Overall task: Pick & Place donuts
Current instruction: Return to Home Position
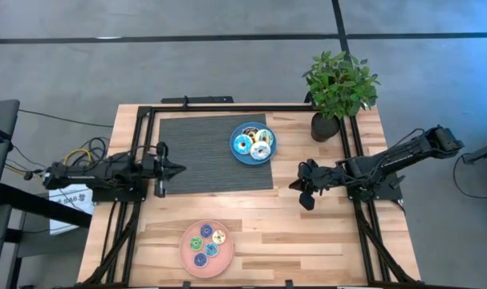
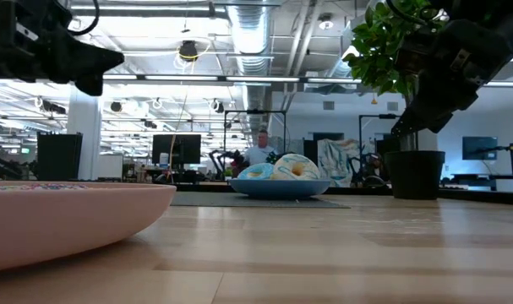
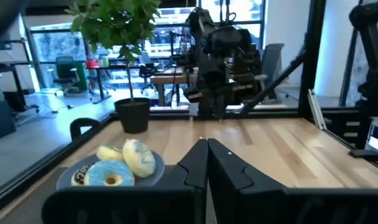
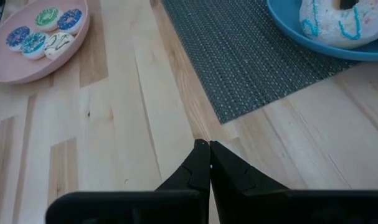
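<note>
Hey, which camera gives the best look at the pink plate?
The high view: the pink plate shows whole from above, small donuts on it. The right wrist view crops it at the frame edge; the low view sees only its side; the left wrist view misses it.

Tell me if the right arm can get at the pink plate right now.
Probably yes: only bare table lies between the shut right gripper and the pink plate, though its full reach is unproven.

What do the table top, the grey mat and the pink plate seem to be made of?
Table top: light wood planks, smooth; grain and seams show.
Grey mat: likely woven fabric or vinyl; ribbed weave shows.
Pink plate: probably matte plastic; even colour.
</note>
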